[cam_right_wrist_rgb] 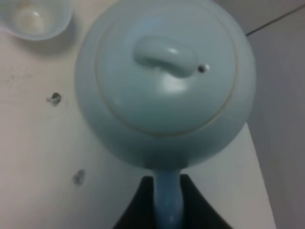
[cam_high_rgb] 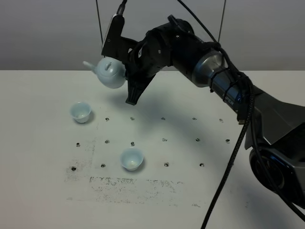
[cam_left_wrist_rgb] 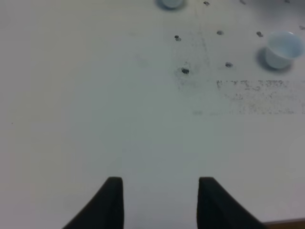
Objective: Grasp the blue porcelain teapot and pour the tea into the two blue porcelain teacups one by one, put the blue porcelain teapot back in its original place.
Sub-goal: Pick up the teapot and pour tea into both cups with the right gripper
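The blue porcelain teapot (cam_high_rgb: 110, 72) hangs in the air above the back of the table, spout pointing left. My right gripper (cam_high_rgb: 127, 67) is shut on its handle. In the right wrist view the teapot (cam_right_wrist_rgb: 164, 81) fills the frame, lid on top, its handle between the fingers (cam_right_wrist_rgb: 138, 205). One teacup (cam_high_rgb: 80, 111) stands on the table below and left of the teapot; it shows in the right wrist view (cam_right_wrist_rgb: 34, 18). The other teacup (cam_high_rgb: 131, 159) stands nearer the front. My left gripper (cam_left_wrist_rgb: 160, 200) is open and empty over bare table; a teacup (cam_left_wrist_rgb: 282, 48) lies far from it.
The white table (cam_high_rgb: 38, 191) has rows of small screw holes and a scuffed grey patch (cam_high_rgb: 133, 183) near the front. The right arm and its black cable (cam_high_rgb: 228, 167) cross the right side. Two thin dark lines run up the wall behind the table.
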